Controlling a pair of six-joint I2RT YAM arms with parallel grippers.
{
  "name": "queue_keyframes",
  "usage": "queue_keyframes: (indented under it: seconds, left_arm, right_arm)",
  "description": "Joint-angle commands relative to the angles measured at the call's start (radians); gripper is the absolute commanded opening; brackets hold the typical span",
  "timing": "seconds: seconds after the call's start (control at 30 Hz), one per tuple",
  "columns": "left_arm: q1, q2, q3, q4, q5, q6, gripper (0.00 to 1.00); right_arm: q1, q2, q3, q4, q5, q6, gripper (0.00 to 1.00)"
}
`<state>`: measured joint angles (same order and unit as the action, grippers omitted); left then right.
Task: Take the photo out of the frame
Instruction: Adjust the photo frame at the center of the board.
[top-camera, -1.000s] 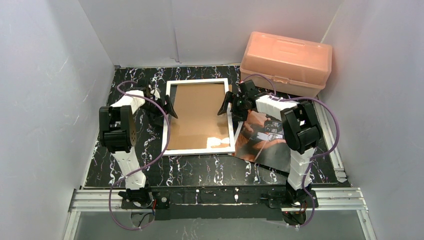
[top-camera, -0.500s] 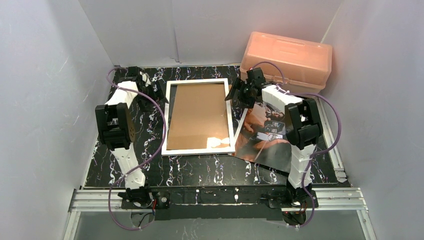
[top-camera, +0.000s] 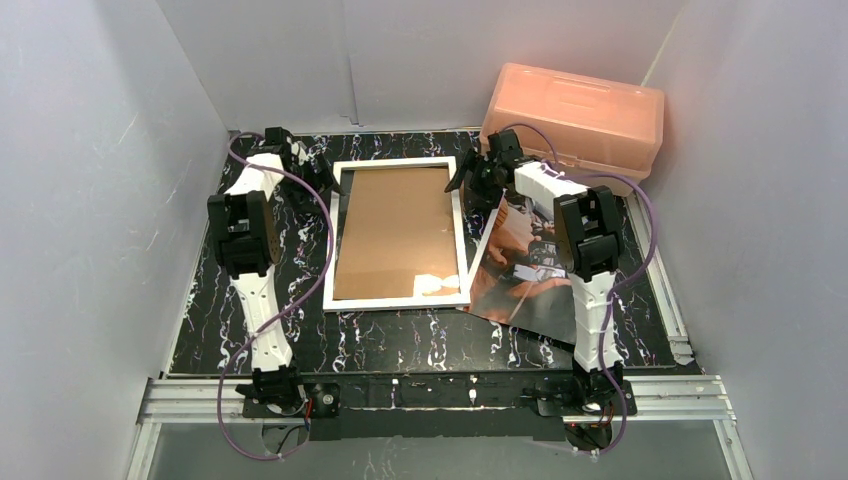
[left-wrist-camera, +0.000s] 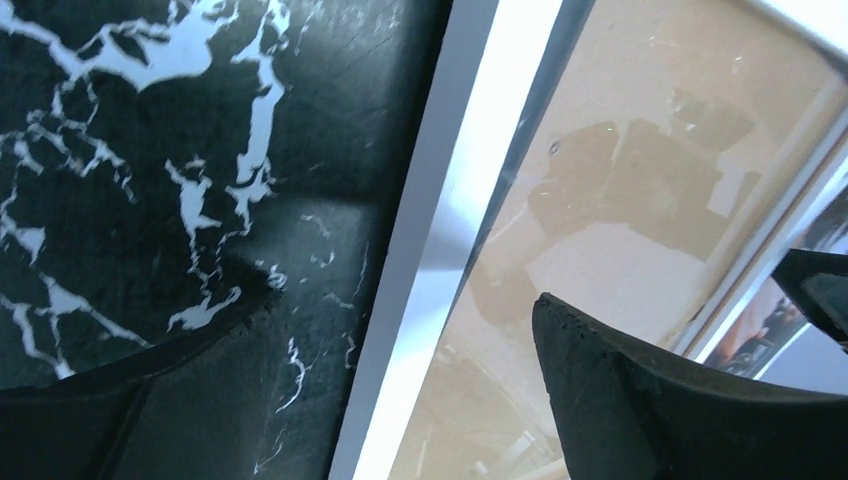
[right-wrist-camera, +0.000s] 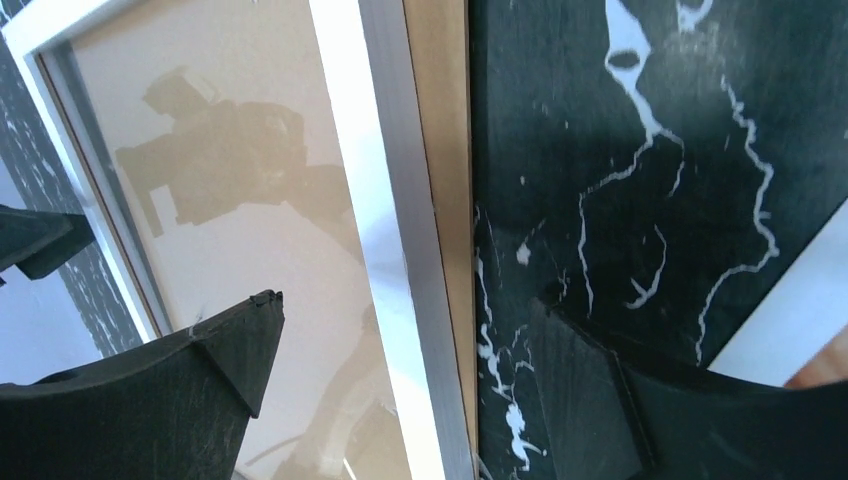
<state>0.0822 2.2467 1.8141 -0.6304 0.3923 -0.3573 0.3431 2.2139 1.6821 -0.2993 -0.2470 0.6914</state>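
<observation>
Top external view has the photo (top-camera: 512, 278) lying free just right of the frame (top-camera: 400, 302), so the job looks done, with left gripper (top-camera: 316, 176) and right gripper (top-camera: 468, 178) both spread, empty.

Frame (top-camera: 397, 301): white front border, flat on table (top-camera: 400, 345), mid-field, long sides running away from the near edge. Opening shows plain brown, glossy, with glare at the near end. Light wood strip visible along its outer right edge.

Photo (top-camera: 520, 272): out of frame, flat on table just right of it, skewed. Dark reddish-brown and orange print, partly hidden. Near-left corner meets frame's near-right corner; contact unclear.
</observation>
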Motion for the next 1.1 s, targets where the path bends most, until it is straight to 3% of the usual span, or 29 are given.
queue_keyframes:
  seconds: [0.0,0.23,0.33,0.93,1.07]
  left_arm:
    - [0.004,0.032,0.065,-0.003,0.091,-0.033,0.87]
    - [-0.005,0.091,0.082,0.078,0.256,-0.117,0.73]
    - [-0.022,0.089,0.070,0.096,0.264,-0.127,0.69]
    - [-0.068,0.038,-0.037,0.163,0.312,-0.146,0.66]
    - [-0.068,-0.017,-0.097,0.191,0.300,-0.158,0.66]
  right_arm:
    - [0.003,0.066,0.090,-0.012,-0.026,0.017,0.99]
    - [0.012,0.143,0.159,0.031,-0.092,0.064,0.99]
    - [0.027,0.162,0.180,0.039,-0.118,0.074,0.99]
    - [0.077,0.146,0.157,0.117,-0.181,0.097,0.98]
    - [0.076,0.058,0.045,0.173,-0.121,0.111,0.98]
